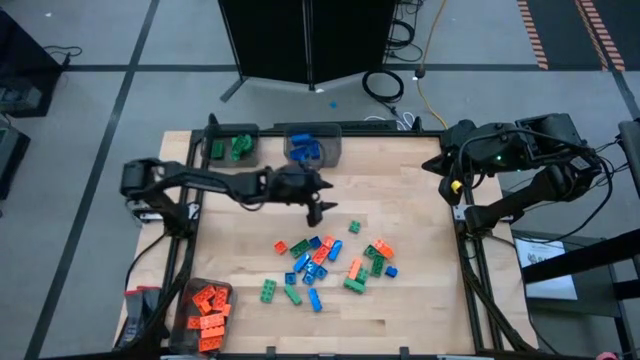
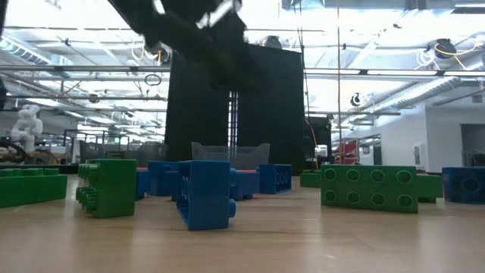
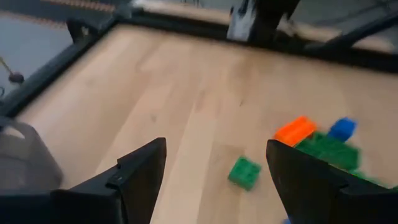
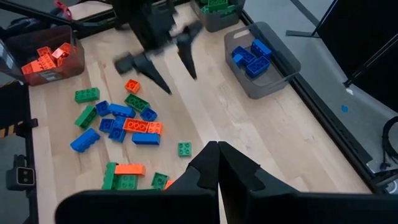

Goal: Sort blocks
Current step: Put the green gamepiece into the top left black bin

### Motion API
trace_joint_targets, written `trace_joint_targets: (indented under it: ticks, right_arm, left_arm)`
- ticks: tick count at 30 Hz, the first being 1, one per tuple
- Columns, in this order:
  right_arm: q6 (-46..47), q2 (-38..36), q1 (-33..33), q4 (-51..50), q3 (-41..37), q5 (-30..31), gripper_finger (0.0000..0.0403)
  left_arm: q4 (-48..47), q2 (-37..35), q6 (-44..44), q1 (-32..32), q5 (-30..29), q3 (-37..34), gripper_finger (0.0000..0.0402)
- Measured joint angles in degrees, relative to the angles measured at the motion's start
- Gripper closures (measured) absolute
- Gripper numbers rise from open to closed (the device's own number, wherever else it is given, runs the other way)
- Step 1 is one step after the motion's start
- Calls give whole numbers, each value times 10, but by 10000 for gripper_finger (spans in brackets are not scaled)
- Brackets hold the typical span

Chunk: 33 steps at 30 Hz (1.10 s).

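My left pincer hangs above the worktop, just off the blue bin on the side facing the pile, fingers spread wide and nothing between them. The left wrist view confirms the gap: bare wood shows between my two fingers, with a small green block lying on the wood beyond them.

My right pincer is clenched on nothing. It sits well away from the blue bin, above the worktop's right edge, where the right arm waits folded.

Blocks: the loose pile lies mid-worktop, on the side of the blue bin toward the near edge, well apart from it. It mixes orange, green and blue pieces, some touching, some scattered singly. One green block lies apart, between the pile and my left pincer.

Bins: the blue bin holds blue blocks. The green bin stands just beside it at the far edge and holds green blocks. The orange bin sits well apart from the blue bin, at the near left corner, holding orange blocks.
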Motion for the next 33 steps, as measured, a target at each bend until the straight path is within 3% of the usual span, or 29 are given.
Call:
trace_joint_targets:
  ticks: [4,11,20,33]
  right_arm:
    - [6,0,0,0,0,-1,403]
    - [6,0,0,-2,0,-2,403]
    - [5,0,0,-11,0,-2,403]
    - [2,0,0,-18,0,-2,403]
  left_arm:
    - [12,68,15,2,4,21,124]
    - [13,151,117,-12,23,75,124]
    - [10,235,152,-28,78,132,124]
    - [5,321,146,-30,95,177,124]
